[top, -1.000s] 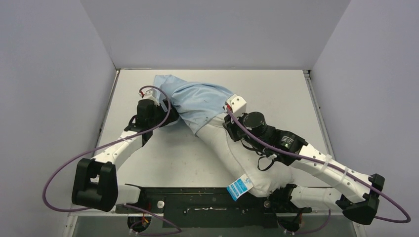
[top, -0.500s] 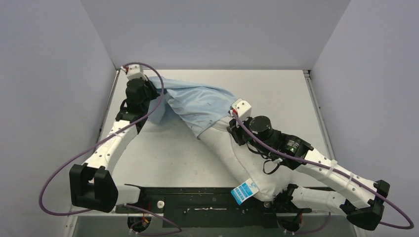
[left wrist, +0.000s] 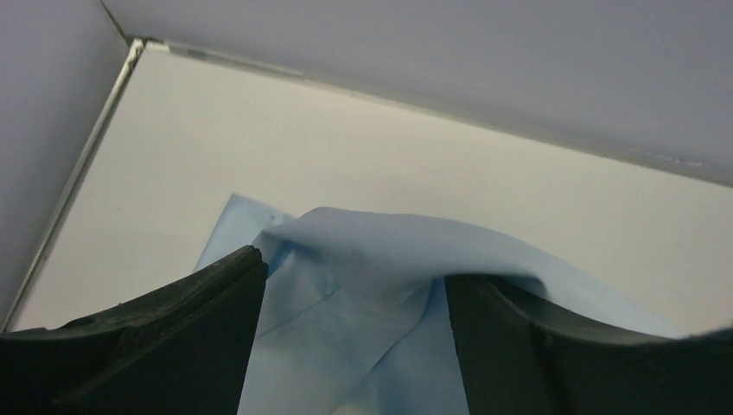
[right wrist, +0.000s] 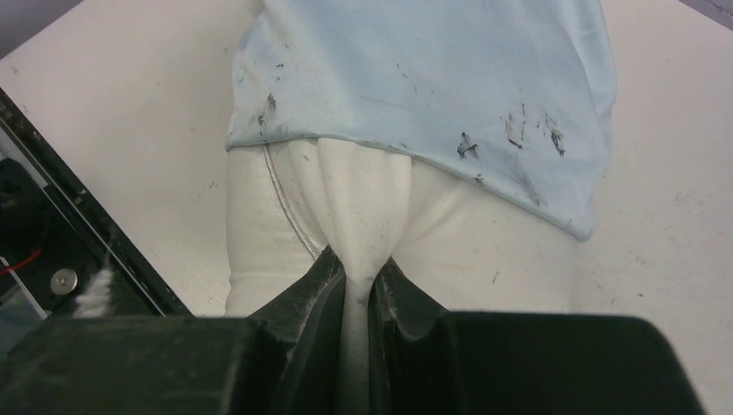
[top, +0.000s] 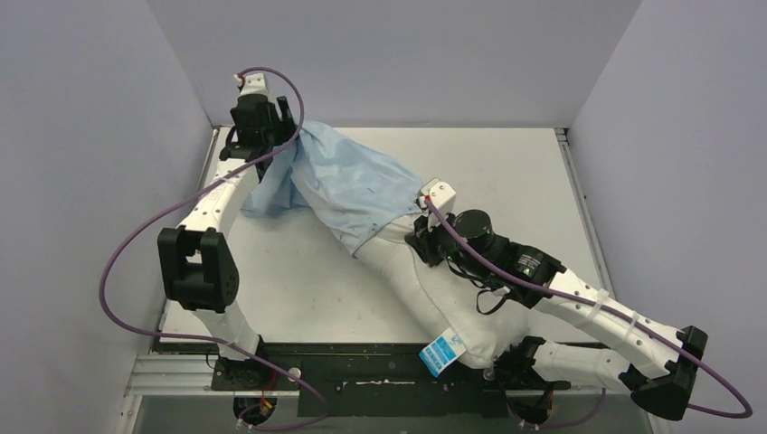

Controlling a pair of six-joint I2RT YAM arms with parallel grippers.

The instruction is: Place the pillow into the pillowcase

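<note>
The white pillow (top: 434, 289) lies diagonally on the table, its blue tag (top: 440, 348) at the near end and its far end inside the light blue pillowcase (top: 353, 185). My right gripper (top: 421, 237) is shut on a pinched fold of the pillow (right wrist: 484, 242) just below the pillowcase hem (right wrist: 415, 78). My left gripper (top: 271, 127) is raised at the back left corner. In the left wrist view its jaws (left wrist: 350, 268) stand wide apart, with the pillowcase (left wrist: 372, 251) lying between them and draped over the right finger (left wrist: 536, 346).
Grey walls enclose the white table (top: 506, 172) on the left, back and right. The black mounting rail (top: 362, 362) runs along the near edge. Purple cables loop off both arms.
My left gripper has moved up and back toward the far left corner, pulling the pillowcase's far end with it. The right gripper has stayed on the pillow, shifting slightly.
</note>
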